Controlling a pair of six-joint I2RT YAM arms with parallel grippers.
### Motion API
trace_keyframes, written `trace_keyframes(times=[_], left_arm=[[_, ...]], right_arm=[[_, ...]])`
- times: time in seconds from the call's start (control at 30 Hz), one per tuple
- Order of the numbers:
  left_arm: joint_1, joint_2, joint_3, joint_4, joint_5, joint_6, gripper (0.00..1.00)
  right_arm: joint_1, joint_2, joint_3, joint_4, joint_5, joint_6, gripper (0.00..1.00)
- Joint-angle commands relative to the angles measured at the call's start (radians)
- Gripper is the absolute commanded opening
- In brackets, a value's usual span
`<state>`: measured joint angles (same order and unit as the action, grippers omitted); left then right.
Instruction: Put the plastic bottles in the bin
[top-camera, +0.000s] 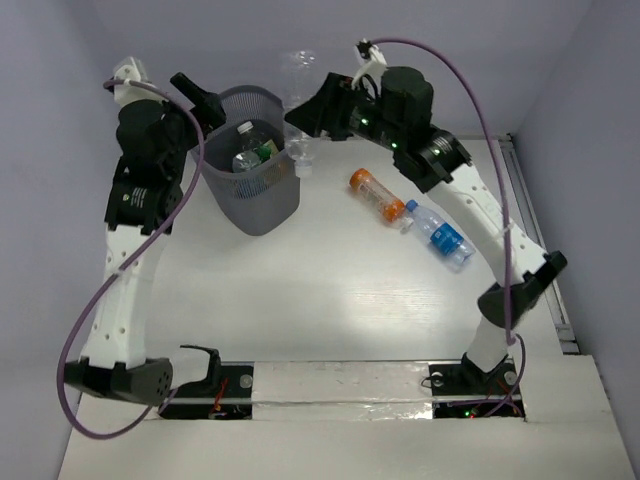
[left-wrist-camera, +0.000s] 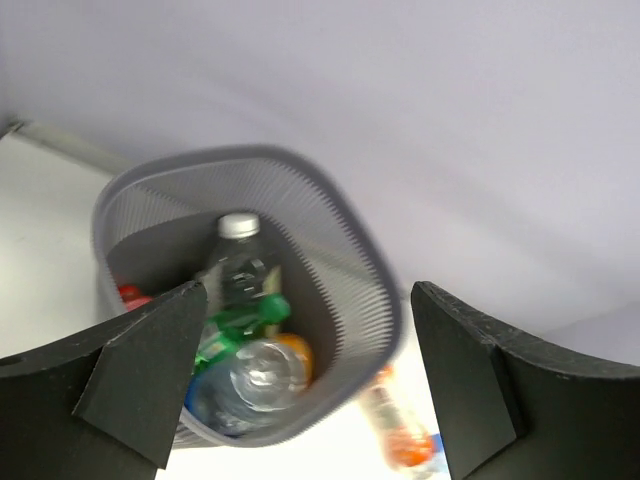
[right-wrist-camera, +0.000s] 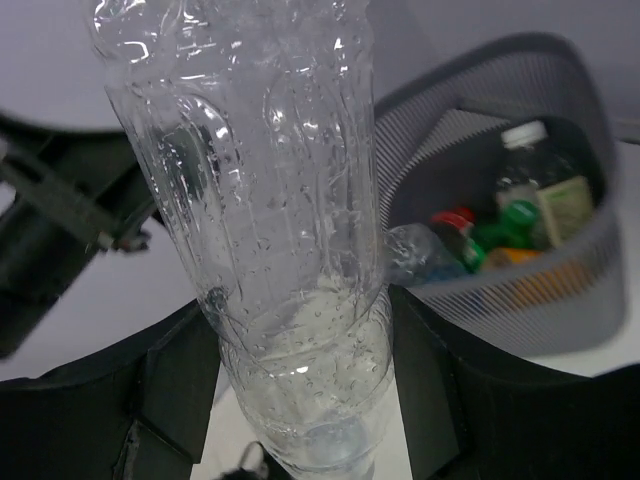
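Labels first: none of the writing is coming through legibly. The blue-labelled bottle (top-camera: 441, 236) is showing only a blue band with pale marks, the orange bottle (top-camera: 377, 194) is showing no text I can make out, and the green-labelled bottle (left-wrist-camera: 238, 326) inside the bin (top-camera: 268, 205) is blurring in the left wrist view.

My right tool (right-wrist-camera: 300, 385) is gripping the clear bottle (right-wrist-camera: 285, 230), with both fingers pressing on its lower body and the jaws standing partly closed around it. The bottle is standing roughly upright, beaded with droplets inside. From above it is hanging just beside the bin's right rim, off the worktop (top-camera: 320, 300); I cannot tell whether it is over the opening or just outside it.

My left tool (left-wrist-camera: 310, 370) is hovering at the bin's left side with jaws wide apart and nothing between them. It is looking down into the bin, where a white-capped bottle (left-wrist-camera: 238, 255) is leaning against the wall above the green-labelled one, among several more bottles.

The orange and blue-labelled bottles are lying on their sides on the worktop to the right of the bin, close to each other, under my right arm and well apart from both tools.
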<state>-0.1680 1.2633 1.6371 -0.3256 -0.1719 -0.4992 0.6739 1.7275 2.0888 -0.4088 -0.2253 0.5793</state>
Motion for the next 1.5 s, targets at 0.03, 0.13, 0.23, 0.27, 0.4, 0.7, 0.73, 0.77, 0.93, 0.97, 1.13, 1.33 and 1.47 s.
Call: trace_keyframes(times=[0.03, 0.13, 0.23, 0.27, 0.4, 0.7, 0.73, 0.77, 0.93, 0.97, 1.13, 1.33, 1.47], left_arm=[[0.002, -0.088, -0.043, 0.079, 0.080, -0.071, 0.80], [0.002, -0.111, -0.068, 0.086, 0.100, -0.082, 0.79], [0.002, -0.110, -0.065, 0.069, 0.126, -0.082, 0.79], [0.002, -0.110, -0.062, 0.069, 0.132, -0.079, 0.79], [0.002, -0.093, -0.026, 0.054, 0.163, -0.068, 0.80], [-0.018, -0.056, -0.022, 0.076, 0.219, -0.072, 0.76], [-0.030, -0.051, -0.022, 0.074, 0.225, -0.068, 0.71], [-0.050, -0.038, -0.019, 0.071, 0.227, -0.059, 0.70], [-0.169, 0.001, -0.025, 0.056, 0.191, -0.035, 0.34], [-0.197, 0.007, -0.032, 0.054, 0.181, -0.027, 0.26], [-0.407, 0.024, -0.109, 0.059, 0.114, -0.025, 0.00], [-0.544, -0.067, -0.322, 0.126, 0.089, -0.087, 0.00], [-0.593, -0.156, -0.407, 0.087, 0.060, -0.122, 0.00]], right_arm=[[0.047, 0.240, 0.221, 0.100, 0.024, 0.180, 0.50], [0.081, 0.410, 0.451, 0.091, 0.099, 0.235, 0.53], [0.091, 0.545, 0.610, 0.105, 0.106, 0.336, 0.71], [0.092, 0.555, 0.620, 0.111, 0.107, 0.359, 0.78], [0.092, 0.506, 0.545, 0.137, 0.124, 0.323, 0.98], [0.092, 0.299, 0.319, 0.085, 0.191, 0.165, 0.94], [0.092, 0.218, 0.263, 0.099, 0.222, 0.143, 0.83], [0.081, 0.174, 0.205, 0.111, 0.254, 0.110, 0.70], [-0.093, -0.078, -0.227, 0.107, 0.235, 0.047, 0.03], [-0.140, -0.112, -0.299, 0.107, 0.197, 0.048, 0.02], [-0.367, -0.146, -0.510, -0.051, 0.122, -0.107, 0.06], [-0.376, 0.061, -0.380, -0.220, 0.222, -0.320, 0.74], [-0.385, 0.229, -0.222, -0.293, 0.235, -0.393, 0.98]])
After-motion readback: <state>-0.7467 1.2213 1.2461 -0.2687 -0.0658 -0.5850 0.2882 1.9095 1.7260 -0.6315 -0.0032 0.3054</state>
